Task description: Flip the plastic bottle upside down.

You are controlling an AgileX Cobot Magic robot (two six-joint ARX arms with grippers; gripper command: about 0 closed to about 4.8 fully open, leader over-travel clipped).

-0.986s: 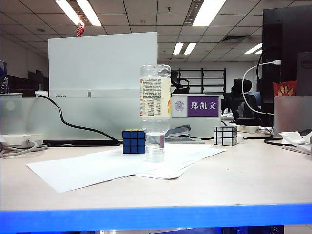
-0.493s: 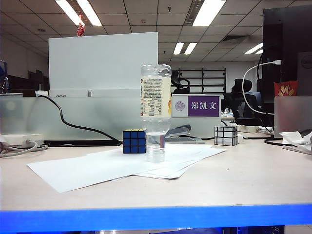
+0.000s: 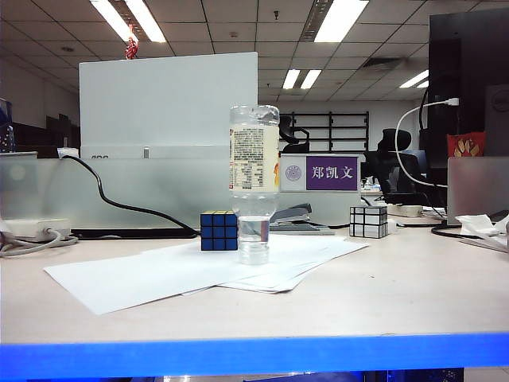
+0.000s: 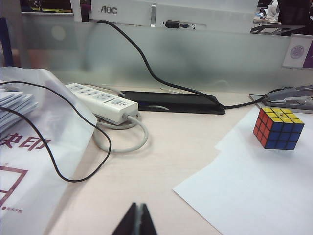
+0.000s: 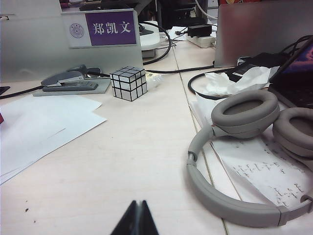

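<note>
Nothing moved; both tools (image 4: 138,220) (image 5: 138,219) closed.

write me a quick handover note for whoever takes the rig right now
Left claw: shut, empty, held level well above the table, back from the power strip.
Right claw: shut, empty, held level well above the table.
Plastic bottle: stands cap-down on the white papers, right next to the coloured cube; neither claw is near it.
Done: the bottle is already upside down.
Left: apparently nothing; just check it stays balanced.
</note>
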